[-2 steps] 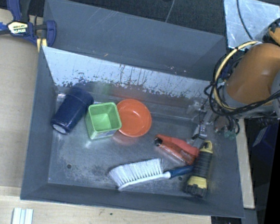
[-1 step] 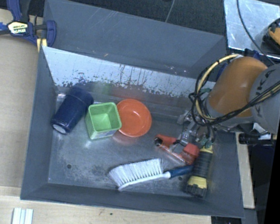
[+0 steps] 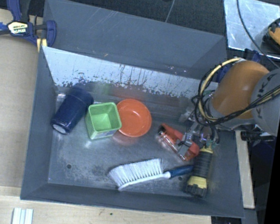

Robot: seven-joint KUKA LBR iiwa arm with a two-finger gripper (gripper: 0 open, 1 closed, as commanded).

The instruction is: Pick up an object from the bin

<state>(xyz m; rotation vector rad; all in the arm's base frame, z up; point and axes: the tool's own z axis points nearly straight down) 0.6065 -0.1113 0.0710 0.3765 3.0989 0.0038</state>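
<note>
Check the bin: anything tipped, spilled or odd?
The dark blue cup lies on its side at the view's left end of the bin, beside the green square cup. No spill shows. Nothing else stands out.

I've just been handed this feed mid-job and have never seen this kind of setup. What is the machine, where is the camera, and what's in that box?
There is one camera, looking down into the box from above and a little to one side. The box is a grey metal bin. The machine is a robot arm with an orange cover and cables, reaching in from the right side of the picture. Its job is to pick one thing out of the bin.

On the bin floor, going from left to right in the picture, are a dark blue cup lying on its side, a green square cup, an orange bowl and a small red and clear thing. Nearer the front are a white brush with a blue handle and a black and yellow cylinder.

The gripper is low, right beside the red and clear thing. Whether it holds anything cannot be told.
</note>
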